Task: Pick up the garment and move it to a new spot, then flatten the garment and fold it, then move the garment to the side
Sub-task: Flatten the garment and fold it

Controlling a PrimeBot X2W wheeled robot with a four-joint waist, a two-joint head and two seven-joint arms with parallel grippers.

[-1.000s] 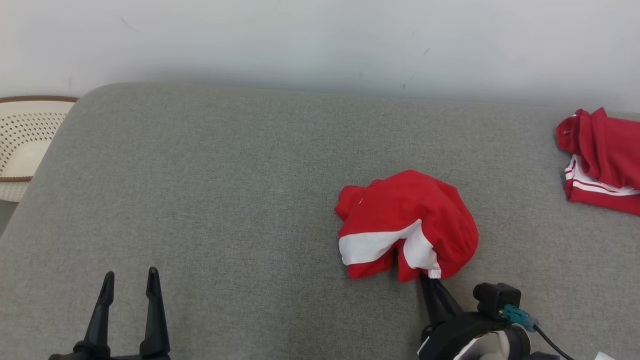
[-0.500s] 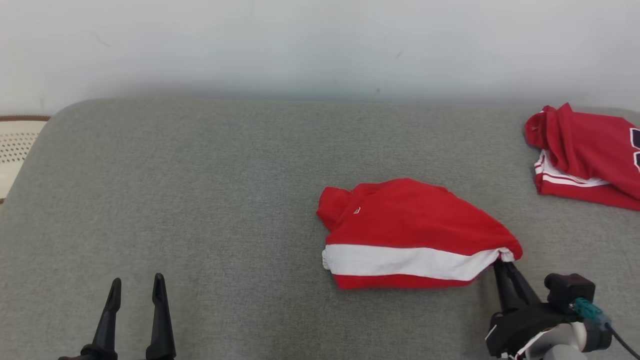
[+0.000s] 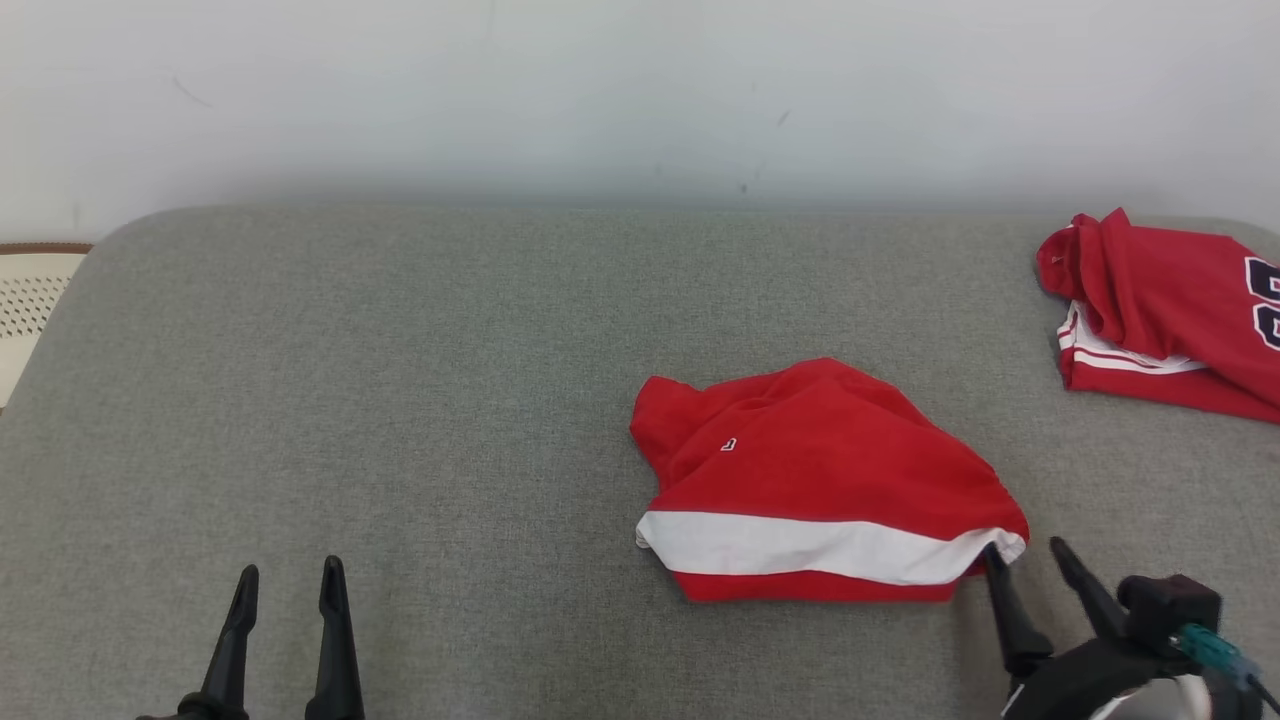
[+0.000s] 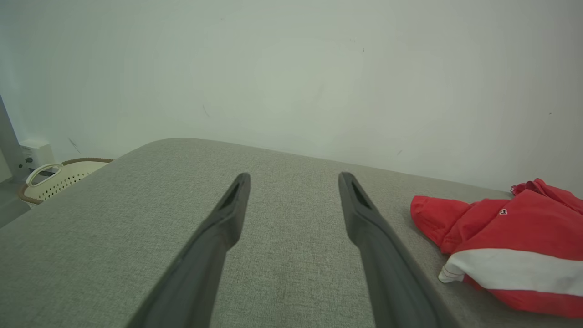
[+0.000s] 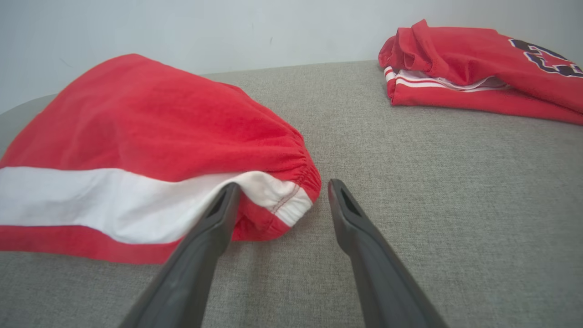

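While the grey cushion (image 3: 400, 400) spreads wide, the red garment (image 3: 810, 470) lies bunched right of centre; flattening it well likely means pinching opposite corners and drawing outward. At its near corner the right gripper (image 3: 1024, 548) gapes empty; the left gripper (image 3: 290, 566) stands spread, well apart.

R gripper (image 3: 1022, 548), lower right of frame: fingers, pinched on the red cloth garment w/ white band (image 3: 800, 470) 0.5 s ago, now spread apart, hem let go. Garment went from bunched lump to wider, flatter shape.
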